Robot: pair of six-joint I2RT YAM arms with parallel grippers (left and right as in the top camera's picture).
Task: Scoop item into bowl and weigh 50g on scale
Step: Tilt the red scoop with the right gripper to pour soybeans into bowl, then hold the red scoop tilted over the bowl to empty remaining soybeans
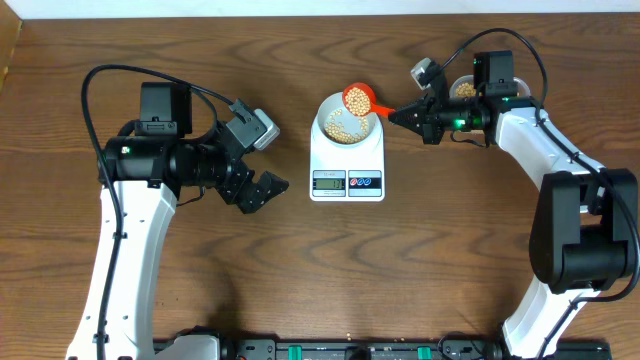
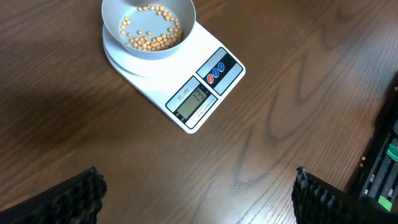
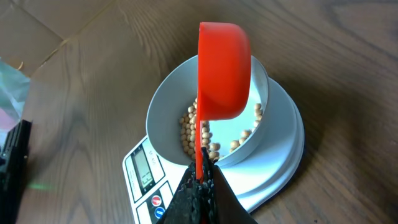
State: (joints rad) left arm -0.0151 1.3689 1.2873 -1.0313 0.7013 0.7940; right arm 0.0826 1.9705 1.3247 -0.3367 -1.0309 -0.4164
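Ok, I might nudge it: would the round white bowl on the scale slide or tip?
Probably slides: the round white bowl rests loose on the smooth white scale. Likely light, with few tan beans. Wide and low, tipping unlikely.

Tan round beans [image 2: 155, 40] loose in white bowl [image 2: 113, 22], bowl upright atop flat white scale [image 2: 163, 84]

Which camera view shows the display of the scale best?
The left wrist view: the display lies unobstructed and large enough to show digits. The overhead view shows it small. The right wrist view shows it slanted at the lower left, beside the right gripper holding the red scoop.
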